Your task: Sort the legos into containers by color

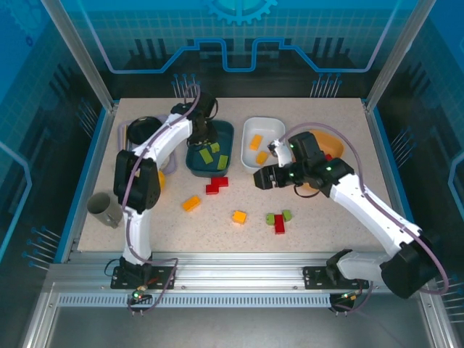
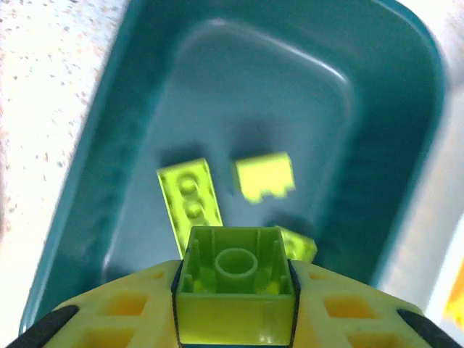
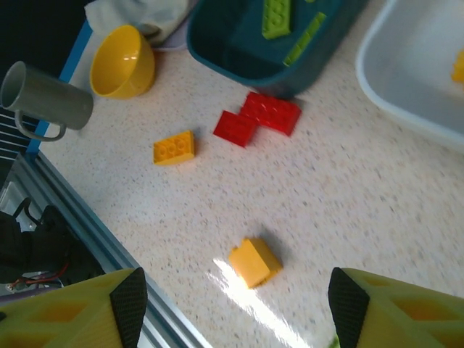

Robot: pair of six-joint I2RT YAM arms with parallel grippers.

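A: L arm status?
B: left gripper (image 2: 235, 308) closed tight on one lime lego (image 2: 235, 264), hollow underside facing the wrist cam. It's held over the teal tray (image 2: 391, 130).
A: anything in that tray?
B: 3 green legos (image 2: 190, 201) lying on its floor, below the held one.
A: R arm?
B: right gripper (image 3: 232, 315) has its jaws wide apart w/ nothing between them. It hangs over bare tabletop (image 3: 362, 196), on the near side of the white tray (image 3: 413, 94). There's a yellow-orange lego (image 3: 254, 262) on the tabletop just ahead of the fingers (image 3: 130, 304), not touched.
A: other loose pcs?
B: from the top cam: red pair (image 1: 216, 185) touching each other, just beside the teal tray's near end. Second orange lego (image 1: 191, 204) further left. Two green pcs (image 1: 286, 214) and a red lego (image 1: 280, 227) are bunched together right of centre.
A: other trays?
B: white tray holds two orange-yellow legos (image 1: 255, 141). Orange tray (image 1: 332, 143) sits mostly behind the R arm, so I can't tell its contents.
A: clutter?
B: grey mug (image 1: 105, 210) and yellow bowl (image 3: 122, 61) on the left side, well apart from the legos.
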